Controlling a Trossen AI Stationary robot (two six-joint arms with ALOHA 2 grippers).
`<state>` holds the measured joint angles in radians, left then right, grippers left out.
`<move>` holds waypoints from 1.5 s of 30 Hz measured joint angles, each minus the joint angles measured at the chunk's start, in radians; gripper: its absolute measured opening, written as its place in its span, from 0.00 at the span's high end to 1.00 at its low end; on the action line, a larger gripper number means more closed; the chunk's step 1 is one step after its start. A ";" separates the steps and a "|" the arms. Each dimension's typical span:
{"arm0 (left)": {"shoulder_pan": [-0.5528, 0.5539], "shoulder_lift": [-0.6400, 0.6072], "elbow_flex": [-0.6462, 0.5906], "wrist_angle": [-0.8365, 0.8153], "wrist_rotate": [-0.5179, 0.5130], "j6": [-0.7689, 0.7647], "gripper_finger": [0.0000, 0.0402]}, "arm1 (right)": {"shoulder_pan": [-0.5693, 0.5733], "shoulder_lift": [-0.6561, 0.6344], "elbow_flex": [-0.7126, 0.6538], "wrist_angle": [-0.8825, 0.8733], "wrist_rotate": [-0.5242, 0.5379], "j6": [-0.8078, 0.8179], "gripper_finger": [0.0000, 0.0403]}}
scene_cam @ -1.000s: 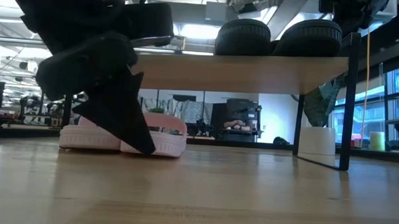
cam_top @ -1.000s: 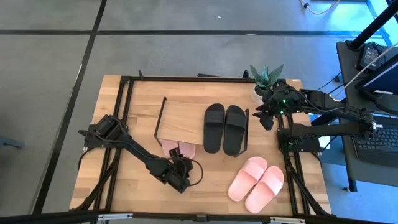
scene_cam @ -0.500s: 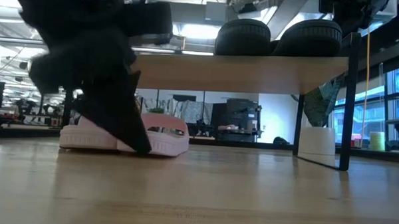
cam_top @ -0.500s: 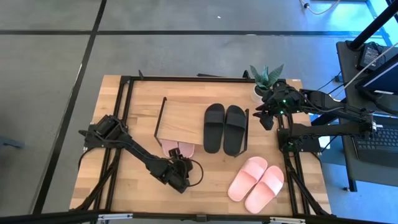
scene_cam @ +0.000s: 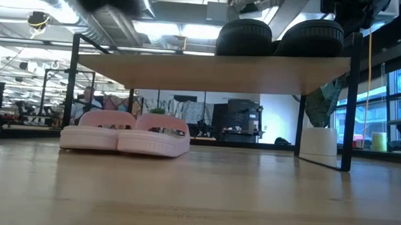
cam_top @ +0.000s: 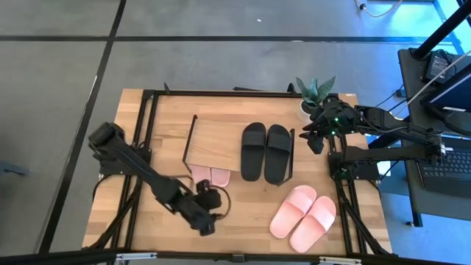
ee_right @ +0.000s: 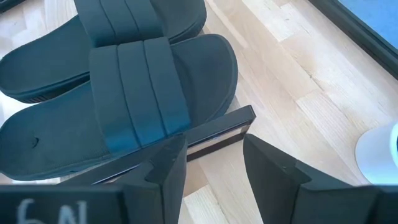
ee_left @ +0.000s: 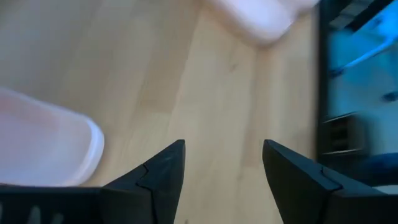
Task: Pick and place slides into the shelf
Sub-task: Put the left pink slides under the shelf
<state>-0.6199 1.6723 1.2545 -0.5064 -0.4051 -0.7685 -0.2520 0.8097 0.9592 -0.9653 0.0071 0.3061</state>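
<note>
One light pink pair of slides [cam_top: 210, 175] lies on the table under the shelf [cam_top: 217, 141], soles down; it also shows in the low view [scene_cam: 125, 133]. The black pair [cam_top: 266, 152] lies on the shelf's top board. A second pink pair [cam_top: 303, 216] lies on the table at the near right. My left gripper [cam_top: 215, 200] is open and empty above the table, near side of the shelf; its wrist view [ee_left: 224, 155] shows one pink slide [ee_left: 43, 146] beside it. My right gripper [cam_top: 315, 141] is open and empty, raised off the shelf's right end [ee_right: 214, 155].
A potted plant [cam_top: 313, 94] in a white pot stands at the far right, close to my right gripper. The table's black frame rails [cam_top: 144, 132] run along its left and right sides. Bare wood lies between the shelf and the near edge.
My left gripper has risen from table height beside the pink pair under the shelf, leaving the low view at its top, and has moved slightly toward the table's near edge. The pink pair stays under the shelf.
</note>
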 joint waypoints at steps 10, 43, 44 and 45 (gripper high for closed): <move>-0.067 -0.303 0.000 0.045 -0.178 0.184 0.49 | 0.000 0.000 0.000 0.004 -0.010 0.000 0.60; -0.009 -1.204 -0.744 0.450 -0.153 0.439 0.49 | 0.339 0.413 0.635 -0.609 0.189 0.442 0.61; -0.009 -1.218 -0.750 0.450 -0.153 0.440 0.49 | 0.370 0.436 0.652 -0.594 0.172 0.463 0.61; -0.009 -1.231 -0.755 0.450 -0.154 0.440 0.49 | 0.403 0.460 0.671 -0.593 0.159 0.486 0.61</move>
<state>-0.6285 0.4409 0.4990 -0.0563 -0.5587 -0.3286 0.1512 1.2699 1.6300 -1.5587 0.1660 0.7917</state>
